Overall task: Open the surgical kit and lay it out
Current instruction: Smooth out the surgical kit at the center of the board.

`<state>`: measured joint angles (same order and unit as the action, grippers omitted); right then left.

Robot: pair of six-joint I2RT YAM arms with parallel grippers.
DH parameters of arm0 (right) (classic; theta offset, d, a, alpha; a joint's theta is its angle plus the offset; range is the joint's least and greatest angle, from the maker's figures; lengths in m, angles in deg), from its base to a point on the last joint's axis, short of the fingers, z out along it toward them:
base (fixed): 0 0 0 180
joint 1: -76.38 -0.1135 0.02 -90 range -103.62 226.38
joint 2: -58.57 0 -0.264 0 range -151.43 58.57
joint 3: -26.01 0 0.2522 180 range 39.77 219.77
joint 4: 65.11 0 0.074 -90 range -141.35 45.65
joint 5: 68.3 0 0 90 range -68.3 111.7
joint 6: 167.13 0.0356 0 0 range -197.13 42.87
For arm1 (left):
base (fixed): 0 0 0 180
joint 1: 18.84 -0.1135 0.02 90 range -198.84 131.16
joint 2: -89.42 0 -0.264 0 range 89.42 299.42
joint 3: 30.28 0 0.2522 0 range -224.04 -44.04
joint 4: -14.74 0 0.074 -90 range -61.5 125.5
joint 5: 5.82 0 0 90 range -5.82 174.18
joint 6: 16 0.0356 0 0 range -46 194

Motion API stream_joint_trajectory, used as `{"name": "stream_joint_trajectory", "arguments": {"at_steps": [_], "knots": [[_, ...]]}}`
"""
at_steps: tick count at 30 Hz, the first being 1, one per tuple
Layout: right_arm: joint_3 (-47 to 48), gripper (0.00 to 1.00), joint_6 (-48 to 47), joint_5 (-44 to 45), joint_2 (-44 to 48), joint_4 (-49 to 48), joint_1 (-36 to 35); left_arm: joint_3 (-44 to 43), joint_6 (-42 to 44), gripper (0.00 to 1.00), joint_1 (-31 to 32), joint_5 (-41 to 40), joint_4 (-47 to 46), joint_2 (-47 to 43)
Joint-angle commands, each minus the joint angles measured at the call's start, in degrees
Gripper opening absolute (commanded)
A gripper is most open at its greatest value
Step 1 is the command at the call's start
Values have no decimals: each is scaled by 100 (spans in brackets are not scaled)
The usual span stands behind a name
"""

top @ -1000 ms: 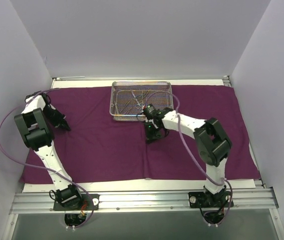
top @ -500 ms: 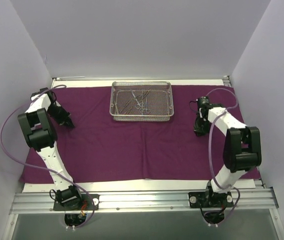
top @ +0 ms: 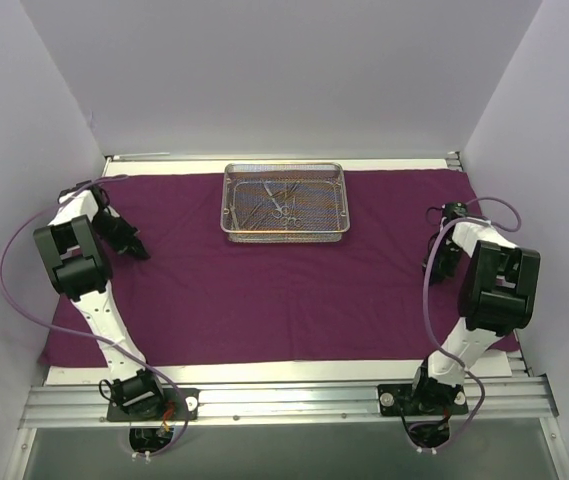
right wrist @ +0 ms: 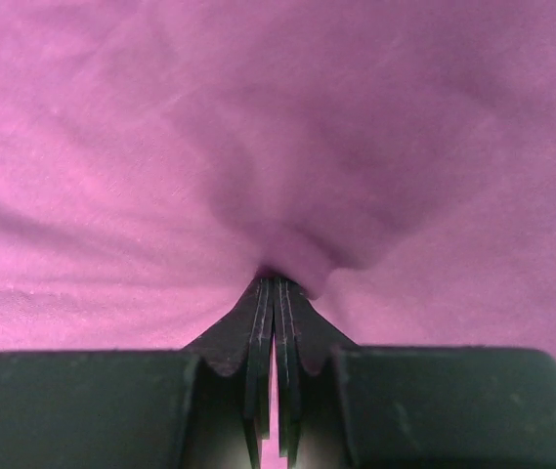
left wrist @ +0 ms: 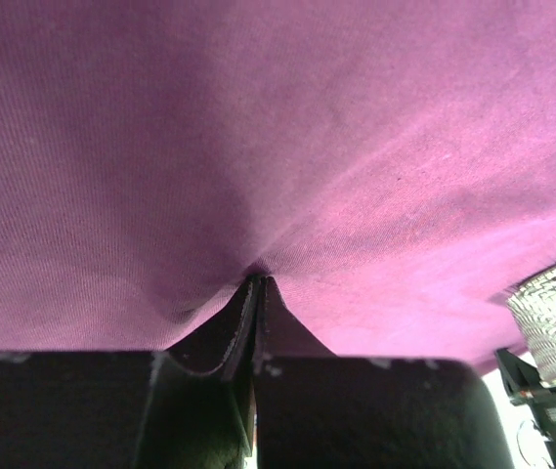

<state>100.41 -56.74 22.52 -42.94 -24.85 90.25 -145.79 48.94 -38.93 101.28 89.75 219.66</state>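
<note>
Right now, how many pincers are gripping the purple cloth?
2. The left pincer is shut on a small fold of the cloth near its left edge; the right pincer is shut on a fold near its right edge. Neither touches the mesh tray.

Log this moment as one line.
left gripper: shut on cloth wrap; right gripper: shut on cloth wrap; wire-mesh tray: on wrap; instruments: in tray

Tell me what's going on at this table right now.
Two robot arms are working on a large dark magenta-purple cloth wrap spread across the table. The left gripper is shut, pinching the cloth on its left side. The right gripper is shut on a small pucker on the right side. A rectangular silver wire-mesh tray sits on the cloth at the far middle, with slim metal instruments inside it, not yet laid out.
</note>
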Motion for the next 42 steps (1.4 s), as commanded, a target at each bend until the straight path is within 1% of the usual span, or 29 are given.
{"name": "stream_joint_trajectory", "arguments": {"at_steps": [1, 4, 7, 8, 9, 12, 13, 14, 16, 17, 21, 26, 31, 33, 36, 39, 42], "knots": [[-176, 0, -157, 552, -519, 180, 309, -64, 203, 2, -144, -410, -114, 336], [-71, 0, -271, 191, -187, 258, 231, 129, 133, 2, -135, -313, -254, 38], [359, 0, -184, 33, 209, 434, 221, 244, 37, 2, -126, -260, -281, -366], [665, 0, -149, 67, 272, 557, 230, 244, 19, 2, -126, -234, -272, -550], [834, 0, -114, 137, 281, 619, 239, 244, 1, 2, -109, -216, -281, -639], [1378, 0, -17, 733, 27, 979, 274, 218, -69, 4, -12, -85, -316, -824], [1432, 0, 18, 1110, -95, 1102, 327, 157, -87, 4, 23, -23, -255, -798], [1459, 0, 10, 1261, -140, 1146, 362, 139, -96, 4, 50, -5, -237, -737], [1459, 0, -51, 1630, -228, 1269, 493, 208, -113, 3, 120, 39, -280, -701], [1459, 0, -165, 2093, -263, 1305, 538, 261, -113, 3, 129, 82, -315, -692], [1372, 0, -605, 3097, -474, 1253, 749, 568, -148, 3, 208, 179, -509, -692], [1003, 0, -825, 3100, -703, 910, 775, 824, -262, 3, 217, 267, -623, -614], [406, 0, -782, 3618, -765, 812, 801, 596, -236, 3, 217, 285, -509, -324], [501, 0, -668, 3802, -695, 944, 863, 482, -219, 3, 199, 267, -431, -297], [501, 0, -702, 3847, -633, 936, 994, 367, -210, 3, 199, 250, -369, -262], [501, 0, -843, 3584, -624, 874, 1311, 279, -227, 3, 199, 267, -360, -253], [606, 0, -852, 3469, -599, 1023, 1233, 244, -228, 3, 199, 294, -360, -253]]}}
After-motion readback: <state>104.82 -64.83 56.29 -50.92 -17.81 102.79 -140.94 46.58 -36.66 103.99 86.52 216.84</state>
